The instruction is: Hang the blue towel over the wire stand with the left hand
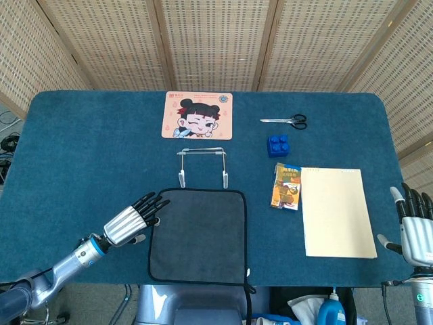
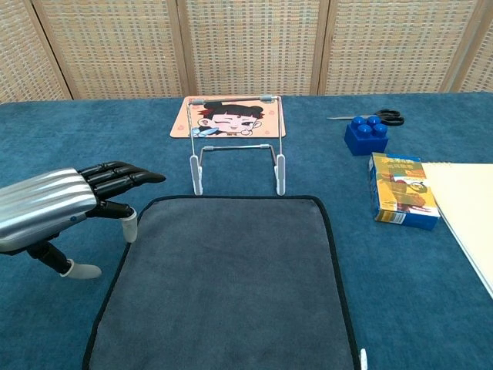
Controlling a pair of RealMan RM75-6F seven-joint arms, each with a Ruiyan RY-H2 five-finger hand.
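Your left hand [image 1: 128, 224] empty, fingers spread, at left edge of towel [image 1: 197, 235], placed for grasp; wire stand [image 1: 202, 165] just behind towel.

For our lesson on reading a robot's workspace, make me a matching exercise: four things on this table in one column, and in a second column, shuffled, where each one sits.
Column 1
1. towel
2. wire stand
3. scissors
4. left hand

Column 2
A. far side of the table, right of the cartoon mat
B. at the towel's left edge, fingers spread, holding nothing
C. flat at the near edge of the table
D. upright between the towel and the cartoon mat

Pairs: 1-C, 2-D, 3-A, 4-B
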